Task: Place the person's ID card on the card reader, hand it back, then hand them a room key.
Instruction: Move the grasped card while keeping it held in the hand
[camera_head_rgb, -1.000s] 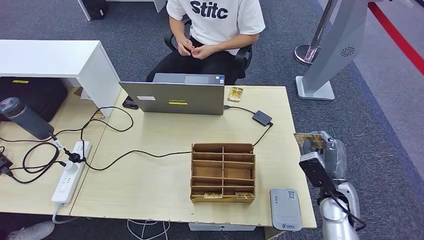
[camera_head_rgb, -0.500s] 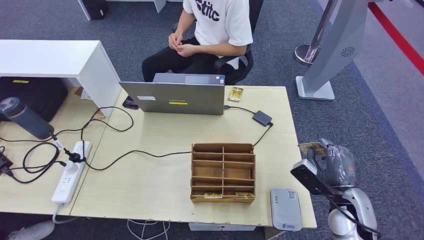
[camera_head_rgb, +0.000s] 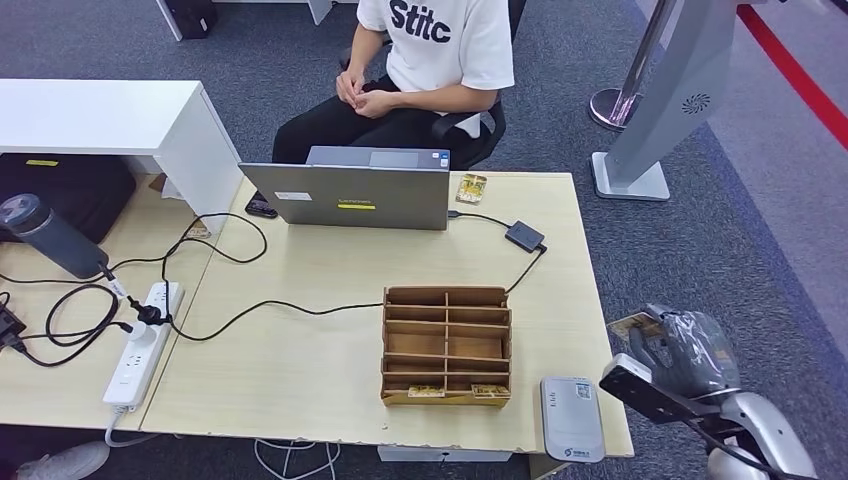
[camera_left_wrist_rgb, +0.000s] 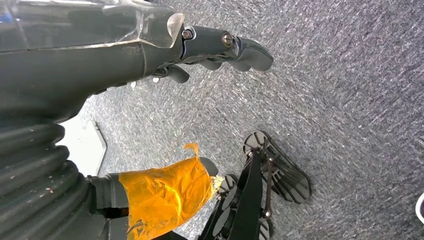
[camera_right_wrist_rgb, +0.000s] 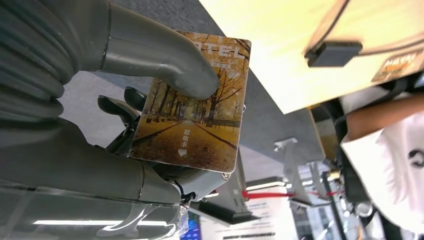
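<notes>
My right hand (camera_head_rgb: 690, 345) pinches the room key (camera_right_wrist_rgb: 195, 102) between thumb and fingers, off the table's (camera_head_rgb: 300, 350) right edge, near the card reader (camera_head_rgb: 571, 417). My left hand (camera_left_wrist_rgb: 165, 55) hangs with fingers apart, holding nothing.

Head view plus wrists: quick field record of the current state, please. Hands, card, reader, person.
right hand: off the desk's right edge, holds a card under the thumb
card: autumn avenue print, "HOTEL" lettering partly covered
left hand: hangs over grey carpet, holds nothing
card reader: grey, at the desk's near right corner, nothing on it
wooden organizer: left of the reader, cards in its front slots
second card: on the desk beside the laptop
person: seated behind the laptop, hands together
</notes>
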